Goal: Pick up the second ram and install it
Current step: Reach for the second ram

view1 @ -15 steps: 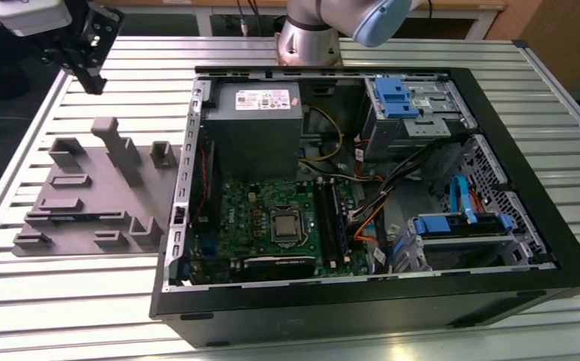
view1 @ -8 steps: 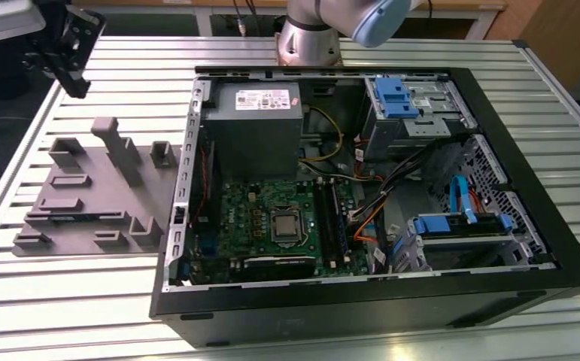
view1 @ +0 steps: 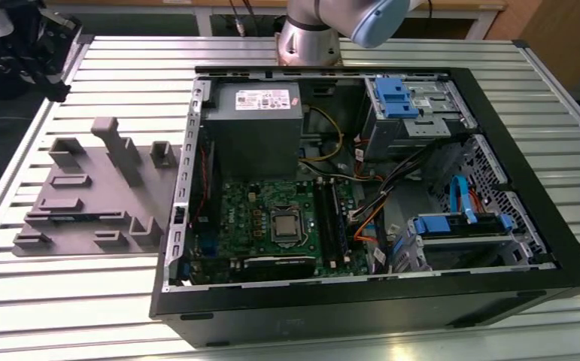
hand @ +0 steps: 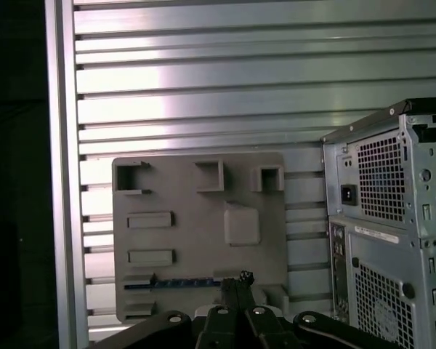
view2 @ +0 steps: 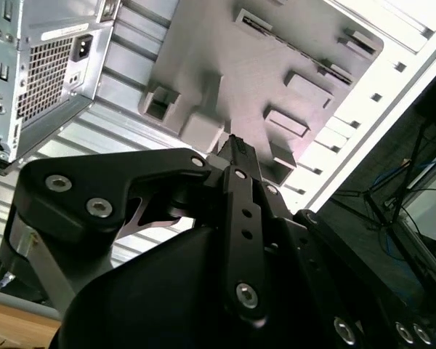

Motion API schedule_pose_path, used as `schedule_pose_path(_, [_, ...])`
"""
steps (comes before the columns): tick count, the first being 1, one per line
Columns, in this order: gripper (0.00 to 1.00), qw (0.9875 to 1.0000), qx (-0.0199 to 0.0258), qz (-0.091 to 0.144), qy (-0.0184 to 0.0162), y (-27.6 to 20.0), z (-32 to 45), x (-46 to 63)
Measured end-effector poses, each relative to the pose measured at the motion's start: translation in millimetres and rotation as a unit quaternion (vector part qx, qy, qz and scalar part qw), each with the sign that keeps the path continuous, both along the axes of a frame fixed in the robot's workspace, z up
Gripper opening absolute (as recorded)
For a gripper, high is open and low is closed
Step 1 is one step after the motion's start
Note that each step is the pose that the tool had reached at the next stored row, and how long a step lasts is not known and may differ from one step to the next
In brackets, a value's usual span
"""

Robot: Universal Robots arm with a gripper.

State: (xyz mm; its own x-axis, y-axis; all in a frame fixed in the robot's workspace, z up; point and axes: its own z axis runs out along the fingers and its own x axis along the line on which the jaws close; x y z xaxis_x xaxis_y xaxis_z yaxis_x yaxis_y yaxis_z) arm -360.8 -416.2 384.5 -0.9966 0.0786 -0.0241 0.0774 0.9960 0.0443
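**While the claw point(hand: 236, 281) hangs above, the second ram point(hand: 176, 283) sits in the grey tray point(hand: 196, 233)**

Since its 2 fingers point(hand: 228, 294) are pressed together on nothing, the pick is not yet made. The second ram stands on its thin edge in 1 slot of the tray, below the claw and just to the side of its tips. A good pick, I think, needs the claw over the ram's middle, fingers spread past its 2 flat faces, then a soft squeeze.
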Motion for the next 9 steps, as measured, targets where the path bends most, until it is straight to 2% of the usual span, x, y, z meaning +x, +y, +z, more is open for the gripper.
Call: schedule_pose_path(9, [0.11,1.0000,0.0000,0.000,0.0000,-4.0,-1.3,-28.7])
